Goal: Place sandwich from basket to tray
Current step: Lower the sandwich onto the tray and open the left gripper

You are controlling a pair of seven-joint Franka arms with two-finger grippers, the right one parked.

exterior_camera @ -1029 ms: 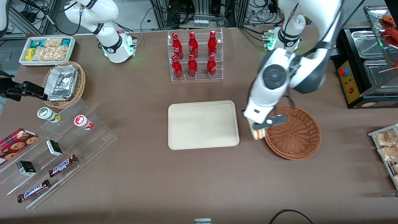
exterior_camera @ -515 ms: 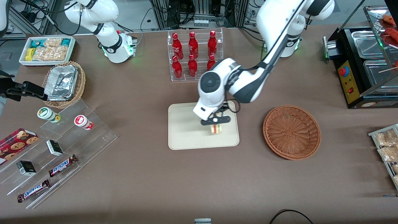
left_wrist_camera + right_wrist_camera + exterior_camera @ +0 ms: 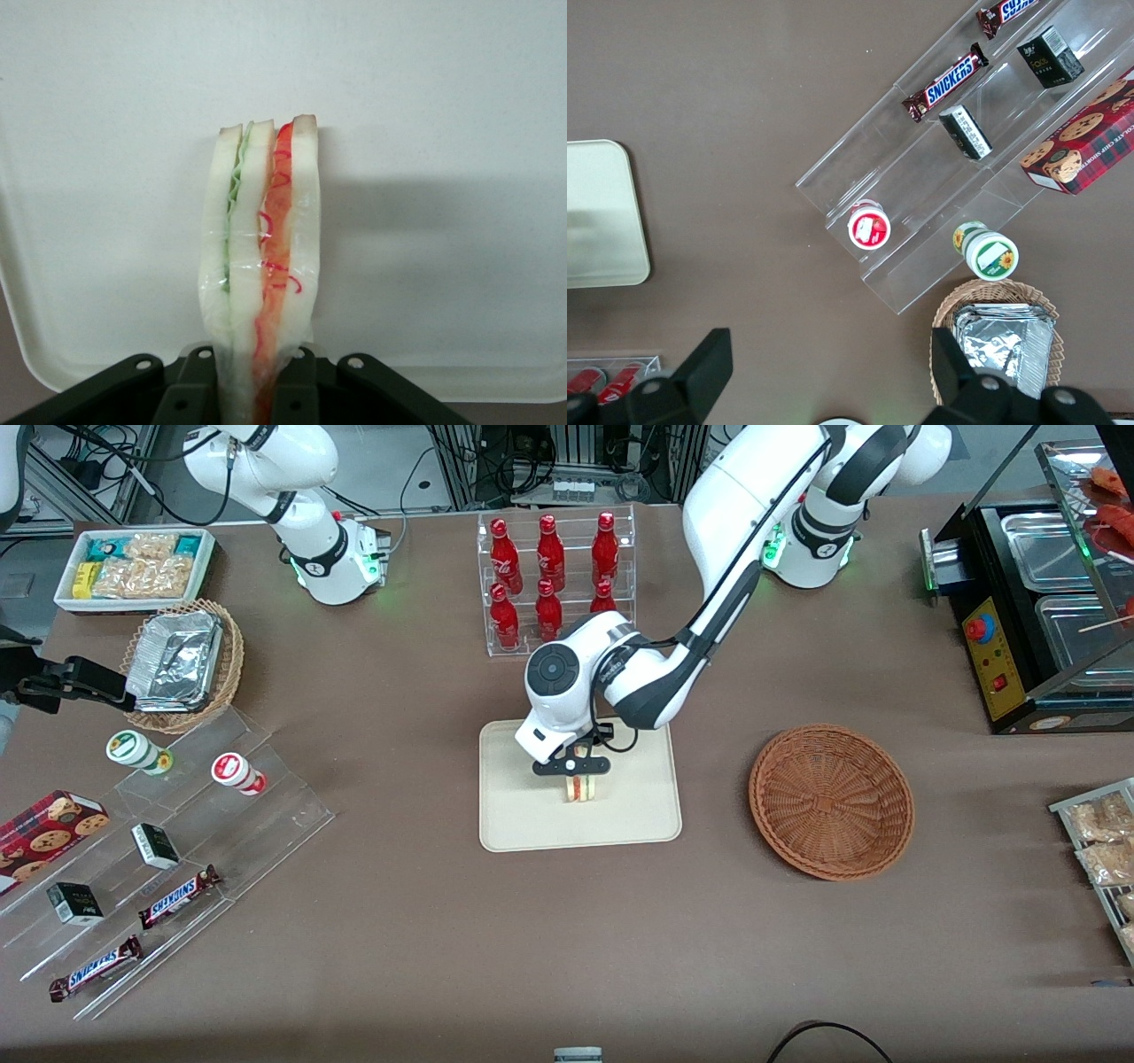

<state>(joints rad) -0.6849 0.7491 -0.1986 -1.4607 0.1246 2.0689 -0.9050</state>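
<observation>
Sandwich (image 3: 580,787) held above the middle of the tray (image 3: 523,815), gripped by the left gripper (image 3: 574,766), whose fingers are clamped on the wedge from both bread faces. The basket (image 3: 831,801) sits well apart from the tray, toward the working arm's end of the table, and holds nothing visible.

Step in hand, as judged: the transfer is near its end. The wedge is out of the basket and over its destination, so what remains is the set-down and the release. Whether its lower edge already touches the tray surface cannot be told from either view.

Next move, as judged: a short descent until the wedge meets the tray (image 3: 461,106), then a parting of the fingers and a straight lift away. A narrow wedge set on its edge is likely to tip onto one bread face once freed; with ample bare tray on every side of it, a fall would still land inside the low rim.

Appearance of the sandwich (image 3: 261,266) in the left wrist view: three slices of pale white bread, pressed together where the gripper (image 3: 257,390) pinches them and fanning slightly apart toward the free end. Between one pair of slices runs a thin green, leafy layer; between the other, a broad red-orange layer with fine red curls at the cut edge. A glossy sheen on the surface suggests a clear wrap or a plastic model, so it may be somewhat slippery.
</observation>
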